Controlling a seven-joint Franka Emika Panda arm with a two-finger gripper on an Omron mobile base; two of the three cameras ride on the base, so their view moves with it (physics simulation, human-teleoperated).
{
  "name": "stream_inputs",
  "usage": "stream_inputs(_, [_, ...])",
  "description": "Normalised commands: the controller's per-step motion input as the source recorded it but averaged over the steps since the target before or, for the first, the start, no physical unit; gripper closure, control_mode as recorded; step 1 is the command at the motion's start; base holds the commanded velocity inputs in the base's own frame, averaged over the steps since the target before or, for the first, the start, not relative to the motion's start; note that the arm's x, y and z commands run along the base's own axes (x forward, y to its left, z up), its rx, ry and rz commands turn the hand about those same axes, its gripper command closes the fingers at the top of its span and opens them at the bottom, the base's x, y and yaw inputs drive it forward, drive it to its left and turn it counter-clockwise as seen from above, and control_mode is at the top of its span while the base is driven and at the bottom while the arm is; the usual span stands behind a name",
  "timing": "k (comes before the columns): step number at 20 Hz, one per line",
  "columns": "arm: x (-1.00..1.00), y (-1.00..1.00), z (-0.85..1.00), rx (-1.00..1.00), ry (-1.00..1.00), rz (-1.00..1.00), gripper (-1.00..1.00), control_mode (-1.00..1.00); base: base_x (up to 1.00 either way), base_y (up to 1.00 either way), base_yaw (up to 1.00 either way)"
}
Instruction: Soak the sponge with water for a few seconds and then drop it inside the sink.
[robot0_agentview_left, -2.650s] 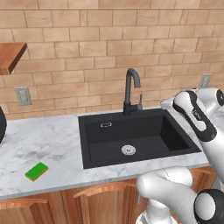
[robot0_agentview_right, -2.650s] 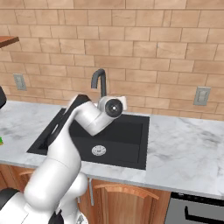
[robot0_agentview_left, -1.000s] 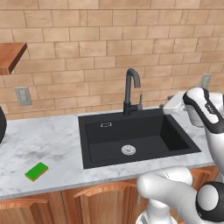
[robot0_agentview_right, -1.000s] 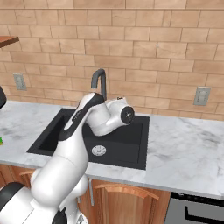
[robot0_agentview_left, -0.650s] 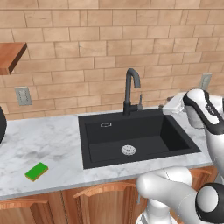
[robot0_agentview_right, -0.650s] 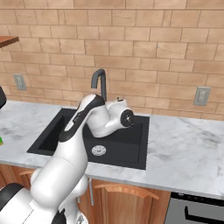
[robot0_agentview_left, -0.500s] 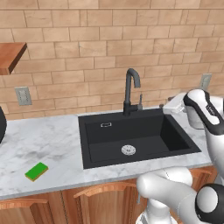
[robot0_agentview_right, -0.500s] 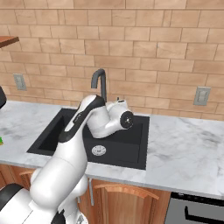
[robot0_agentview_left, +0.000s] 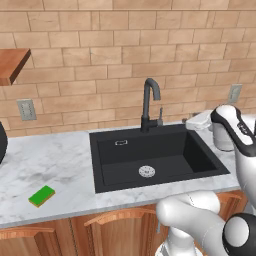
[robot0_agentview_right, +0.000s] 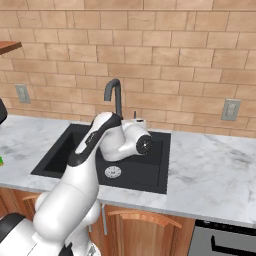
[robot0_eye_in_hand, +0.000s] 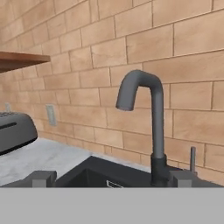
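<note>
The green sponge (robot0_agentview_left: 41, 196) lies flat on the marble counter, left of the sink (robot0_agentview_left: 100, 170), far from the arm. The sink is a black basin with a silver drain (robot0_agentview_left: 146, 172) and a tall black tap (robot0_agentview_left: 150, 102) at its back edge. My gripper (robot0_agentview_left: 192, 121) hovers over the sink's back right corner, level with the tap's base and pointing left at it. In the hand view the gripper (robot0_eye_in_hand: 111, 179) is open, nothing sits between its fingertips (robot0_eye_in_hand: 41, 178), and the tap (robot0_eye_in_hand: 151, 118) stands straight ahead. Water is out of view.
A brick wall runs close behind the tap. A dark appliance (robot0_eye_in_hand: 13, 131) sits on the counter at the far left under a wooden shelf (robot0_agentview_left: 12, 62). Wall outlets (robot0_agentview_left: 26, 109) (robot0_agentview_right: 230, 109) flank the sink. Bare marble counter (robot0_agentview_right: 215, 170) stretches to the right.
The hand has drifted slightly right and down. Its jaws have stayed open. The sponge has not moved.
</note>
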Motion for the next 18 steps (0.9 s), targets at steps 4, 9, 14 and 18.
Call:
stream_inputs(4, [0.03, 0.00, -0.12, 0.07, 0.00, -0.02, -1.00, -1.00, 0.00, 0.00, 0.00])
stream_inputs(9, [0.07, 0.00, -0.21, 0.03, 0.00, 0.00, -1.00, -1.00, 0.00, 0.00, 0.00])
stream_inputs(14, [0.18, 0.00, -0.15, 0.00, 0.00, 0.00, -1.00, -1.00, 0.00, 0.00, 0.00])
stream_inputs(18, [0.24, 0.00, -0.02, 0.00, 0.00, 0.00, -1.00, -1.00, 0.00, 0.00, 0.00])
